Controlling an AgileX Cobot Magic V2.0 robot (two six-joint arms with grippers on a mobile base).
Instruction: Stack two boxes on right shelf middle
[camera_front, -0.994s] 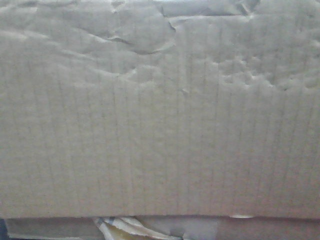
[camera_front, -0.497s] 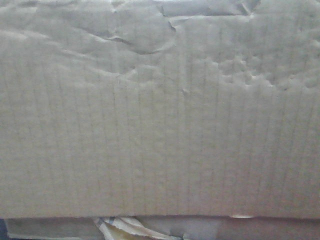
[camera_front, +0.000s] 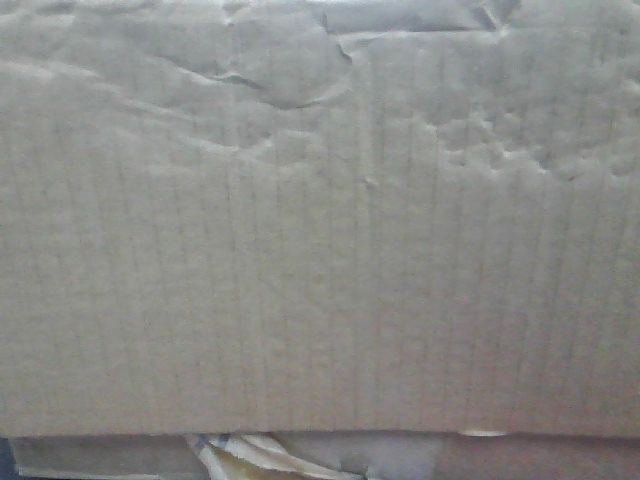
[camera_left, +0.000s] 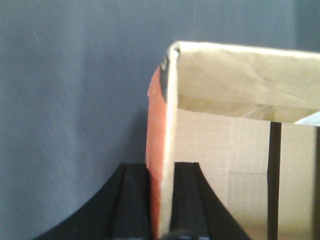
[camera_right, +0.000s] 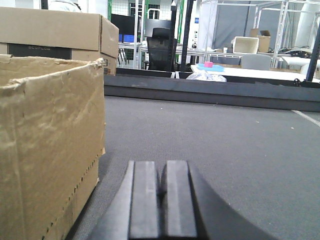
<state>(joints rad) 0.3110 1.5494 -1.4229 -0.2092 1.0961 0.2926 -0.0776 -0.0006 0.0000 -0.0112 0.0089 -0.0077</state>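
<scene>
Right wrist view: dark grey matte table (camera_right: 225, 145) fills the fg, w/ a raised dark rail (camera_right: 210, 92) at its far edge. In bg: black office chair (camera_right: 161, 45), white table (camera_right: 260, 73) w/ blue tray (camera_right: 216, 68), pink item (camera_right: 208, 64) on the tray. Left wrist view: gripper fingers at the edge of an open cardboard box, blue-grey surface (camera_left: 75, 100) beyond.

Right gripper (camera_right: 162, 200) closed, empty; cardboard box (camera_right: 50, 150) beside it.
</scene>
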